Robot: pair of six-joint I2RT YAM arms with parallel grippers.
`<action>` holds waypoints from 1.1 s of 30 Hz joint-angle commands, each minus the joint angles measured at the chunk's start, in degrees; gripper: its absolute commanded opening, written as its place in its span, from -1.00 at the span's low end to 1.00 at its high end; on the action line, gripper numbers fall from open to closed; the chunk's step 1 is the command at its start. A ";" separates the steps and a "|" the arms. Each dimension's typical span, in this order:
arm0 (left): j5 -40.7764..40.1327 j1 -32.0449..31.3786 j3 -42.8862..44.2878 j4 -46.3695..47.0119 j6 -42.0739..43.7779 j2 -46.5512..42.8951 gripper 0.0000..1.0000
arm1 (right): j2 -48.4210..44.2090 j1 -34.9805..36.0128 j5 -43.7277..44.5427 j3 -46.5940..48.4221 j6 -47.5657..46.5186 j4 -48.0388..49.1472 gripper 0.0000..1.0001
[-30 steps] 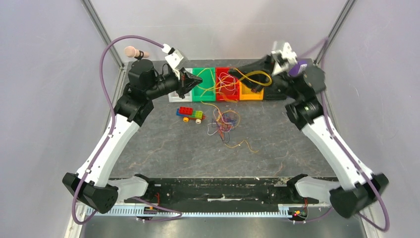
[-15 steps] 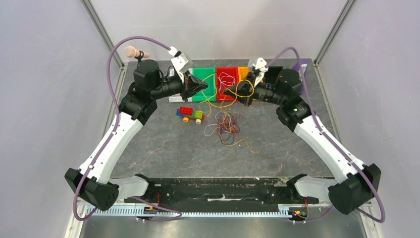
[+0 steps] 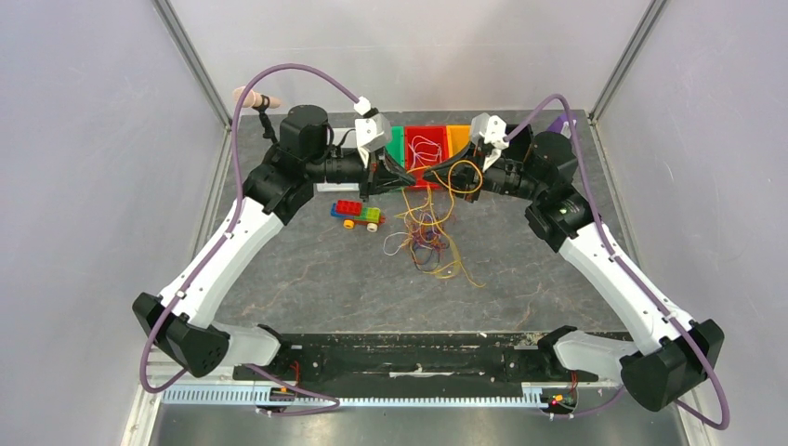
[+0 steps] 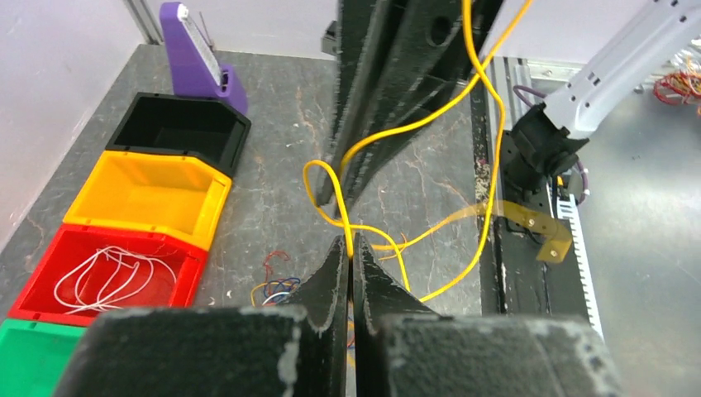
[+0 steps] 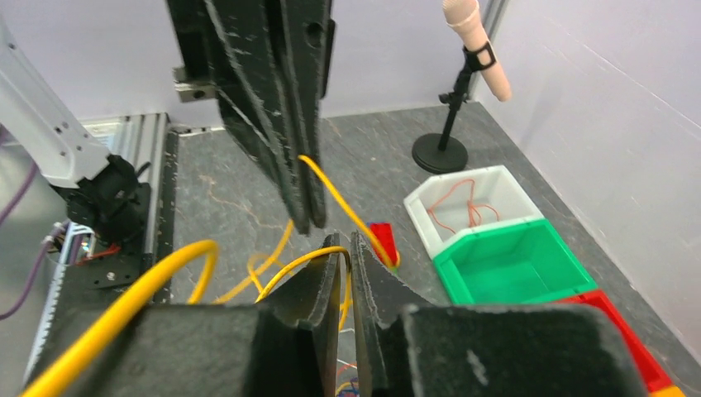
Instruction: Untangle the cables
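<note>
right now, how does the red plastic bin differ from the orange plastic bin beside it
The red plastic bin holds thin white wires; the orange plastic bin looks empty. In the left wrist view, red lies nearer, orange behind it. Both are open-topped bins in one row.

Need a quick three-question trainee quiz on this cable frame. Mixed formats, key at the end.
1. True or false: the red bin holds white cables.
2. Which cable is the left gripper shut on? A) white B) yellow C) red
3. Fill in: the bin between the red bin and the black bin is ____.

Key:
1. True.
2. B, the yellow cable.
3. Orange: the orange bin.
</note>
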 commanded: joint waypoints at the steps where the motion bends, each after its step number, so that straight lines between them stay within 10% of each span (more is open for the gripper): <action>1: 3.94 -0.30 2.64 -4.16 5.28 -0.20 -0.95 | -1.73 0.01 4.93 2.70 -8.08 -3.98 -0.77; 9: 6.22 -0.50 3.77 -6.72 5.55 1.65 -0.96 | -2.10 0.00 3.72 2.08 -10.21 -4.94 -0.05; 15: 8.44 -1.16 6.49 -9.41 7.83 3.73 -0.96 | -0.98 0.04 1.55 2.40 -10.40 -4.40 0.08; 31: 14.23 -2.84 15.42 -22.24 16.79 8.84 -0.96 | 1.21 0.17 -8.31 5.63 -18.79 -13.03 -0.39; 33: 13.89 -2.98 15.49 -22.79 17.31 8.75 -0.95 | 1.35 0.44 -8.84 5.65 -18.48 -13.08 -0.74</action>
